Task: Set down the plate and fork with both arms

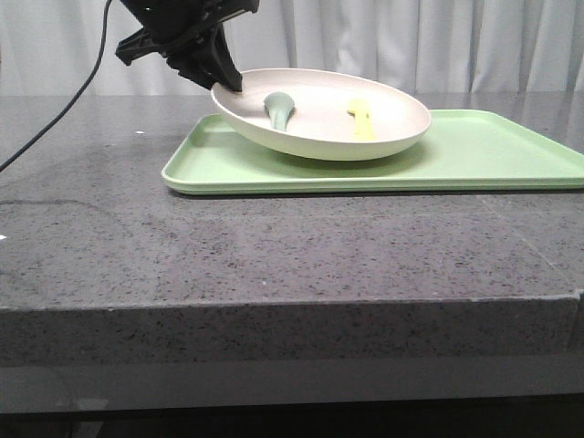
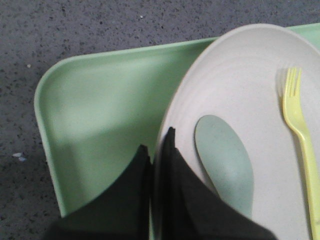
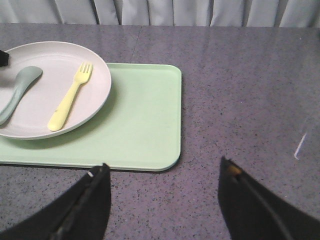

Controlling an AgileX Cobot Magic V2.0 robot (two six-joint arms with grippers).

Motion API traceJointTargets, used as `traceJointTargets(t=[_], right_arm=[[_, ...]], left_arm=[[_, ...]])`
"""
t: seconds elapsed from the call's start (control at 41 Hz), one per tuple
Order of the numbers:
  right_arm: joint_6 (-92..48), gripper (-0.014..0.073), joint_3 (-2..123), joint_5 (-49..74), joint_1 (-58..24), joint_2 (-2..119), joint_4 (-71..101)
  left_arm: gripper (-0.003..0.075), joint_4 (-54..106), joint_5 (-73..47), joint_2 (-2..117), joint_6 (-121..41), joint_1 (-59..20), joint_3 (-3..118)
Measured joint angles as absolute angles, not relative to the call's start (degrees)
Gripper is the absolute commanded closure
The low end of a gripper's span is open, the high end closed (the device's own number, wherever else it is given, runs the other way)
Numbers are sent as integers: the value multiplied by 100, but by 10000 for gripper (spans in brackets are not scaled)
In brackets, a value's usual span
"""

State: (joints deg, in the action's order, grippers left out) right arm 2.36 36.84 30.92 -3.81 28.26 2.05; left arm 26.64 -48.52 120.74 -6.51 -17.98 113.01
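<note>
Left gripper (image 1: 228, 82): jaws clamped on plate (image 1: 324, 123) rim, tilted over tray (image 1: 511, 155).
Right gripper (image 3: 162, 187): jaws apart.
Fork (image 1: 362, 119): lying in plate.

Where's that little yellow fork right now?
The fork lies in the plate, on its right half in the front view, beside a grey-green spoon. The left gripper holds the plate tilted over the green tray.
</note>
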Motion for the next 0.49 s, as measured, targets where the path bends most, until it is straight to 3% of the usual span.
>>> traceJointTargets(t=[0.488], right_arm=[[236, 102, 3684, 3092, -381, 2826, 205]], left_arm=[[738, 2792, -5385, 12074, -545, -1798, 11885]])
